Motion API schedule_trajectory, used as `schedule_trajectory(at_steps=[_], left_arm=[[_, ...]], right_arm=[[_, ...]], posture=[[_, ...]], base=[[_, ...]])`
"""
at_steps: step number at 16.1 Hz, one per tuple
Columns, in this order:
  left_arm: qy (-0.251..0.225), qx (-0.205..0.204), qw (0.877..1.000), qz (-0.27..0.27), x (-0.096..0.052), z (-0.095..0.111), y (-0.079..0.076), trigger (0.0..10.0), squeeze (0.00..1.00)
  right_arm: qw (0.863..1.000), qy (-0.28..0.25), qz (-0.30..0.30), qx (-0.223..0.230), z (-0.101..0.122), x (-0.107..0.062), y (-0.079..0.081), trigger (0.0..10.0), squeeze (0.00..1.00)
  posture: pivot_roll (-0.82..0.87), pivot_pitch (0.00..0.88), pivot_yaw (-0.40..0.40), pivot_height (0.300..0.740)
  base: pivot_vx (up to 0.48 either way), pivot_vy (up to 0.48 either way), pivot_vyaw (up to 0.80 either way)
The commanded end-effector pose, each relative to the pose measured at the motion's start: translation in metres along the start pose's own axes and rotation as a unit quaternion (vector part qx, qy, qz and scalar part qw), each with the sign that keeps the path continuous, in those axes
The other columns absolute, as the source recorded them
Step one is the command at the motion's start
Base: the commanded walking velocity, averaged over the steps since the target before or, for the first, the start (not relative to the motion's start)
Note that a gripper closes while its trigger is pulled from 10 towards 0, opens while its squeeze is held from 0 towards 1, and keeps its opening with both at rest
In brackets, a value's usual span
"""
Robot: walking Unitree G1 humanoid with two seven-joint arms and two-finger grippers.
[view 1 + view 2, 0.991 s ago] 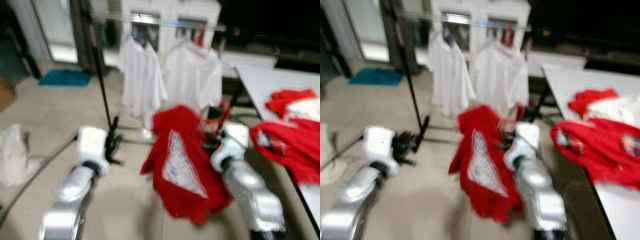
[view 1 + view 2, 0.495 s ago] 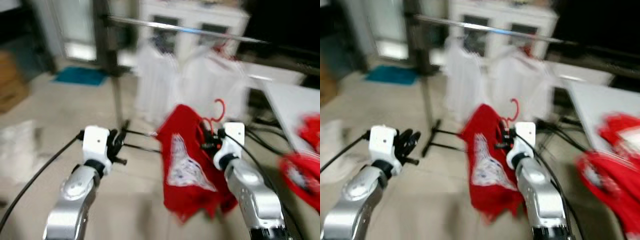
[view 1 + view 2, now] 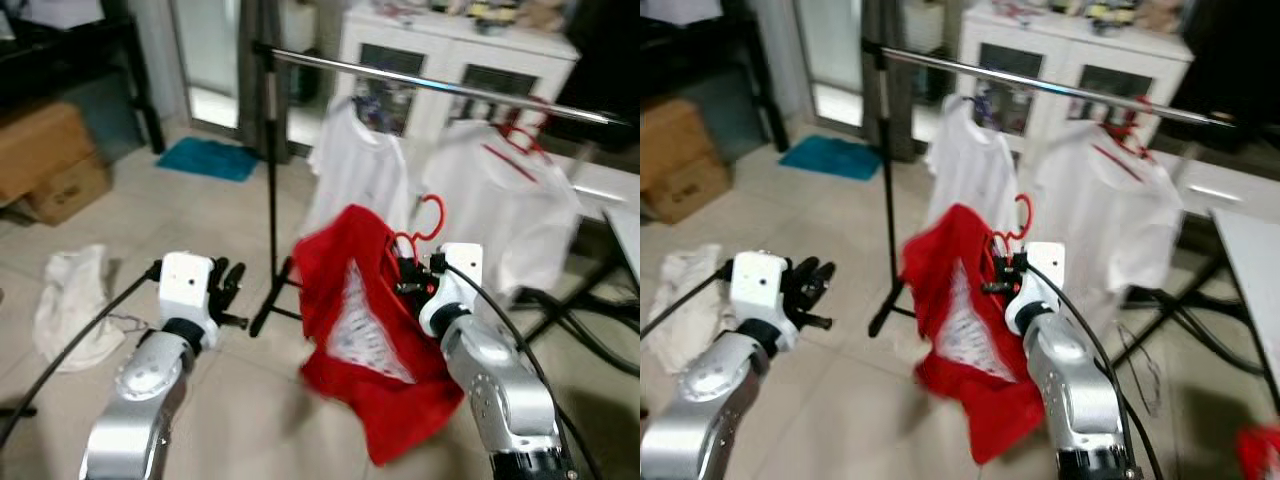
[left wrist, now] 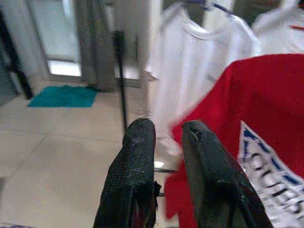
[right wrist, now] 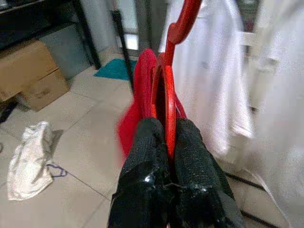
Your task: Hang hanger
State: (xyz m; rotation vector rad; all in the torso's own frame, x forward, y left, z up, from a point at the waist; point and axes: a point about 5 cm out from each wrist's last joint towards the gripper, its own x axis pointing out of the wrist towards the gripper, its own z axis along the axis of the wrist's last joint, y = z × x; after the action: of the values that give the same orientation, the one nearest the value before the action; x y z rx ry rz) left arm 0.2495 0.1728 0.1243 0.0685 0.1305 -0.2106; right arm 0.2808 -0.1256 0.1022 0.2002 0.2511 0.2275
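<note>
My right gripper (image 3: 408, 284) is shut on a red hanger (image 5: 167, 90) that carries a red T-shirt (image 3: 352, 330) with a white print. Its red hook (image 3: 428, 214) points up, below the silver clothes rail (image 3: 430, 84). Two white shirts (image 3: 355, 170) hang on that rail, one of them on a red hanger (image 3: 520, 135). My left gripper (image 3: 230, 290) is held out low to the left, fingers close together with nothing between them; in the left wrist view its fingers (image 4: 137, 156) point toward the rack's black pole (image 4: 121, 80).
The rack's black upright pole (image 3: 270, 170) and floor foot stand between my arms. A white cloth (image 3: 70, 300) lies on the tiled floor at left, cardboard boxes (image 3: 50, 160) beyond it. A teal mat (image 3: 212, 158) lies by the door. A white cabinet (image 3: 460, 60) stands behind the rack.
The camera has swung left and closer to the rack; the table with red clothes has mostly left the view. My right gripper still holds the hanger with the red shirt.
</note>
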Motion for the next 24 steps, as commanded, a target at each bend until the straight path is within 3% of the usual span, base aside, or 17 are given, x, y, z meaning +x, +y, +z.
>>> schedule_trajectory(at_steps=[1, 17, 24], left_arm=[[-0.001, 0.004, 1.0, 0.008, -0.001, 0.003, 0.005, 10.0, 0.0], [0.001, 0.008, 1.0, -0.005, 0.002, 0.002, 0.002, 10.0, 0.0], [0.004, 0.012, 1.0, -0.01, 0.002, 0.001, 0.0, 10.0, 0.0]], right_arm=[[1.0, -0.016, 0.017, -0.002, 0.008, 0.002, 0.009, 10.0, 0.0], [0.999, -0.019, 0.029, -0.014, 0.014, 0.004, 0.009, 10.0, 0.0], [0.998, -0.027, 0.06, -0.022, 0.019, 0.003, 0.017, 10.0, 0.0]], posture=[[0.09, 0.0, -0.077, 0.74], [0.08, 0.0, -0.082, 0.74], [0.09, 0.0, -0.085, 0.74]], base=[[0.458, 0.0, 0.0], [0.457, 0.0, 0.0], [0.453, 0.0, 0.0]])
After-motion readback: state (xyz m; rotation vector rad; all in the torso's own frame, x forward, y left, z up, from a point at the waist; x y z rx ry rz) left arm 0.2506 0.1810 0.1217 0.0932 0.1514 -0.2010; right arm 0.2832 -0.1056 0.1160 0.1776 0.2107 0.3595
